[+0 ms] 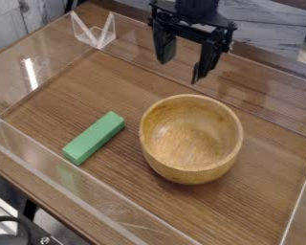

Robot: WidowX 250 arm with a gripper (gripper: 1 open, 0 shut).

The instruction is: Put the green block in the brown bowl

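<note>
The green block (95,137) lies flat on the wooden table, a long bright green bar angled from lower left to upper right. Just to its right stands the brown bowl (191,139), round, light wood, with nothing inside. My gripper (183,59) hangs above the table behind the bowl, pointing down. Its two black fingers stand apart with nothing between them. It touches neither the block nor the bowl.
Clear plastic walls (28,72) ring the table on the left, front and back. A folded clear plastic piece (95,31) stands at the back left corner. The table's front edge (66,206) runs diagonally at the lower left.
</note>
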